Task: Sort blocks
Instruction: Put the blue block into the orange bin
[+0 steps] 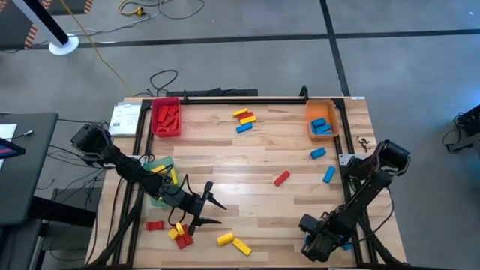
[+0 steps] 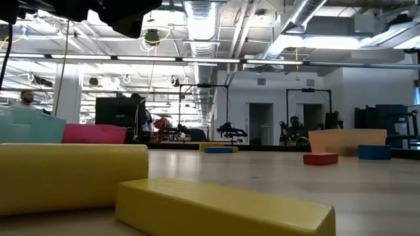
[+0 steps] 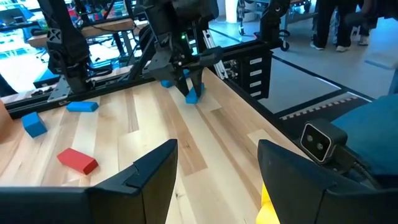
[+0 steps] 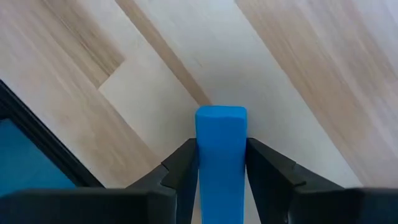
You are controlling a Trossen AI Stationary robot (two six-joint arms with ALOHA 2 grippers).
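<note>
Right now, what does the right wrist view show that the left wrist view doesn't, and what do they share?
Only the right wrist view shows, close up, the right gripper with both fingers pressed against a blue block just above the table.

Only the left wrist view shows the open, empty left gripper, a loose red block, two more blue blocks and people beyond the table.

Both show the right gripper closed on that blue block.

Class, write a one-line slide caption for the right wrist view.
Right gripper closed around a blue block standing between its fingers, above the pale wooden table.
</note>
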